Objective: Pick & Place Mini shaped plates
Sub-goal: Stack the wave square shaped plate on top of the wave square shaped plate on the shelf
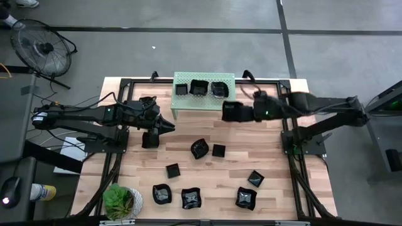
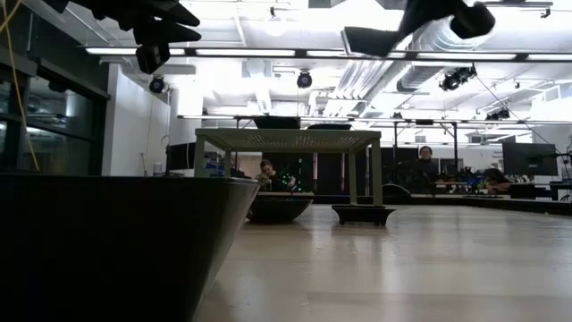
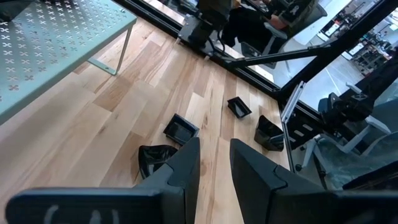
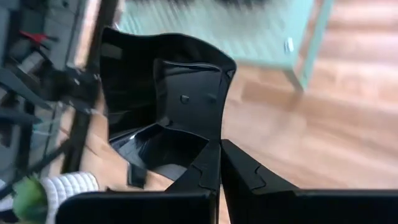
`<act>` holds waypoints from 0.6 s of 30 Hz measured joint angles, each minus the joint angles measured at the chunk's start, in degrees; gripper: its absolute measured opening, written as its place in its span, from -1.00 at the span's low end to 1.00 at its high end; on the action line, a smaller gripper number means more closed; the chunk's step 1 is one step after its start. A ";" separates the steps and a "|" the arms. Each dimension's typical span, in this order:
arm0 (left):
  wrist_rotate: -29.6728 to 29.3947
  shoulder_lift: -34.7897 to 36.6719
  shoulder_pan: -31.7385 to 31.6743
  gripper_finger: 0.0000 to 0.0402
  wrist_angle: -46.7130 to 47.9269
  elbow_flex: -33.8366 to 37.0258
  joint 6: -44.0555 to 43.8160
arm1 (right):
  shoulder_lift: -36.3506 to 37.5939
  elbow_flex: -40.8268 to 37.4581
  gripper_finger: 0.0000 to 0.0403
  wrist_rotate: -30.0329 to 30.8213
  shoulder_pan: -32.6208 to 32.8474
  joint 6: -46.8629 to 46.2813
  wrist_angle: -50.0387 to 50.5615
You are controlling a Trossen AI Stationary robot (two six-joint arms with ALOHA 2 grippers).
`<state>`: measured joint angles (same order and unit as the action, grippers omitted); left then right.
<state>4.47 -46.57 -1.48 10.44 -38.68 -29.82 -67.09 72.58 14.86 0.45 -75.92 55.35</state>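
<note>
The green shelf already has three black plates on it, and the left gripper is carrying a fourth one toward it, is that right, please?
Not quite: the right gripper carries the fourth plate, clamped by its rim beside the green shelf, as the high and right wrist views show. The left gripper holds nothing, its fingers apart over bare table. Three plates on the shelf is correct.
</note>
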 joint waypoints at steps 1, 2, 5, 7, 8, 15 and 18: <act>0.00 0.00 0.00 -0.57 0.00 0.00 0.00 | -0.07 1.11 -1.00 0.19 -1.01 1.45 0.01; 0.00 0.00 0.00 -0.57 0.00 0.00 -0.02 | -0.12 2.02 -1.00 0.21 -2.08 2.78 -0.19; 0.00 0.00 0.00 -0.57 -0.02 0.00 -0.02 | -0.91 4.51 -1.00 0.18 -5.31 6.50 -0.62; -0.08 0.00 0.00 -0.57 -0.05 0.00 -0.02 | -1.85 5.73 -1.00 -0.45 -7.54 8.92 -1.61; -0.14 0.00 0.00 -0.57 -0.05 0.00 -0.01 | -2.39 6.14 -1.00 -1.17 -8.71 10.08 -2.31; -0.83 0.00 0.00 -0.57 -0.20 0.00 0.00 | -7.84 8.23 -1.00 -7.91 -16.35 17.70 -10.37; -1.14 0.00 0.00 -0.57 -0.21 0.00 0.00 | -10.27 8.52 -1.00 -11.62 -19.45 19.37 -13.62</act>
<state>3.33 -46.57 -1.48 10.22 -38.68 -29.82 -77.36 81.10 3.24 -19.00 -56.55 41.73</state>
